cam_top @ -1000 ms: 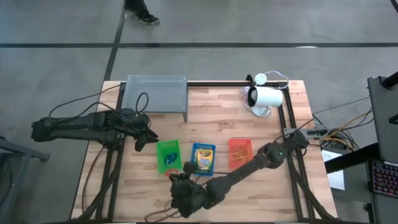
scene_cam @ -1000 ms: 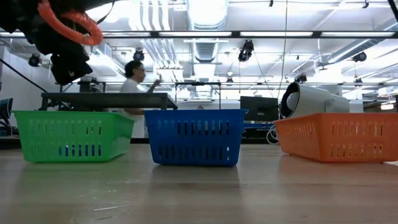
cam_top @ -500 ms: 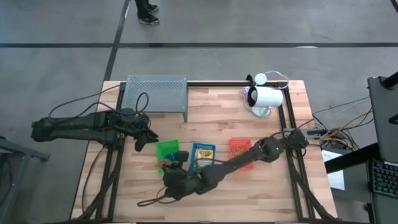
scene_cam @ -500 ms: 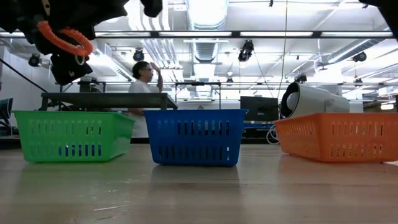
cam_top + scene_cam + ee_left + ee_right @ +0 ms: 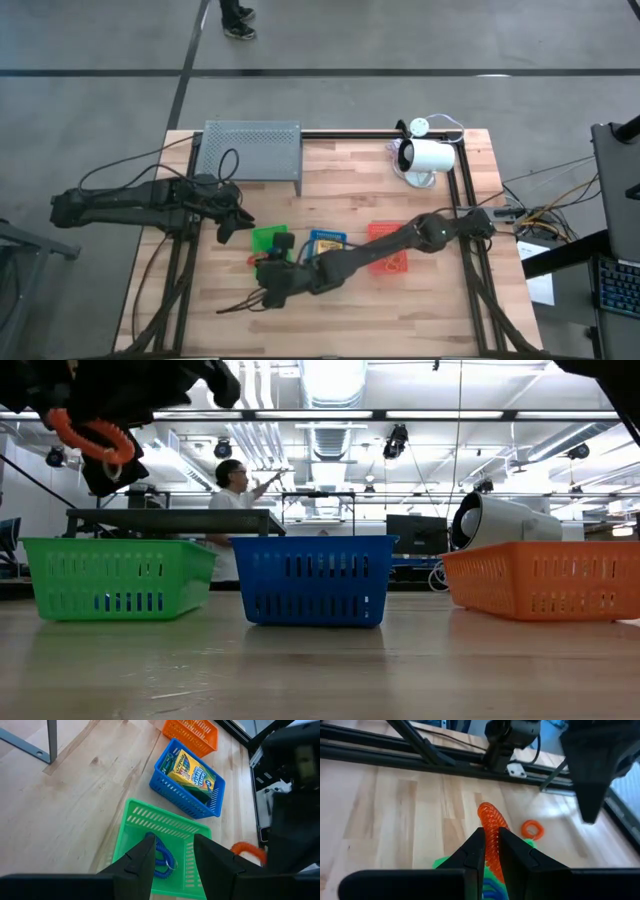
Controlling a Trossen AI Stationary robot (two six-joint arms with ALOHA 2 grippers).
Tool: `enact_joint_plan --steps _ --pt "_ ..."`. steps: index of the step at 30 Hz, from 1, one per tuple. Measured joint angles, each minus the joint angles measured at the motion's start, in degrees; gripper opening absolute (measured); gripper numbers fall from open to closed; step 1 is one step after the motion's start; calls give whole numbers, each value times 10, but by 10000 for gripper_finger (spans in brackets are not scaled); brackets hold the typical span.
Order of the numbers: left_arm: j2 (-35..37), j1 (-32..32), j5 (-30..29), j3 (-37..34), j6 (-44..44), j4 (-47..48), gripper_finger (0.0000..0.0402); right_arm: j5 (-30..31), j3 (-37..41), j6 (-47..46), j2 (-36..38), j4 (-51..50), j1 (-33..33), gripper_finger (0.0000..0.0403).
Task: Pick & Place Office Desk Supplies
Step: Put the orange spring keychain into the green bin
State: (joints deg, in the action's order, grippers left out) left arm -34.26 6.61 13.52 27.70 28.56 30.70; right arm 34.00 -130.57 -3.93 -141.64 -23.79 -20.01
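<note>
The right claw point(image 5: 489, 851) is pinched on an orange coil loop point(image 5: 491, 827), held in the air at the near edge of the green tray point(image 5: 268, 238), as the high view shows; in the low view the loop point(image 5: 92, 438) hangs above the green tray point(image 5: 115, 575), toward its left side. The tray lies just beyond and below the claw, so the drop, if meant for this tray, is judged to need only a short carry forward. The loop's long axis runs roughly along the claw's fingers. Whether green is the right tray for an orange loop cannot be told

The left claw point(image 5: 172, 860) is spread, holds nothing, and waits at the tray's far left side, looking down into it. It is also near the tray, but the loop is with the right arm

Containers: a blue coil loop point(image 5: 162, 857) lies in the green tray; a crayon box point(image 5: 192, 770) fills the blue tray point(image 5: 187, 807); thin orange bands are seen in the orange tray point(image 5: 192, 731). A second orange loop point(image 5: 532, 828) lies on the table point(image 5: 395, 820) past the green tray, near the left arm
</note>
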Motion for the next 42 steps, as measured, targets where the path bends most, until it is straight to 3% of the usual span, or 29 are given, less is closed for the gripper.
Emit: enact_joint_plan --steps 5,14,22,28,33,42 --pt "0 0 0 0 0 0 138 -17 12 26 31 -9 1 43" --pt "0 0 0 0 0 0 138 -149 93 41 87 64 43 43" --pt "0 0 0 0 0 0 138 -159 240 27 133 173 56 43" --pt "0 0 0 0 0 0 138 -161 330 -60 170 236 62 43" --pt "0 0 0 0 0 0 138 -173 358 -125 170 241 75 43" --pt "0 0 0 0 0 0 138 -203 372 -156 168 245 85 43"
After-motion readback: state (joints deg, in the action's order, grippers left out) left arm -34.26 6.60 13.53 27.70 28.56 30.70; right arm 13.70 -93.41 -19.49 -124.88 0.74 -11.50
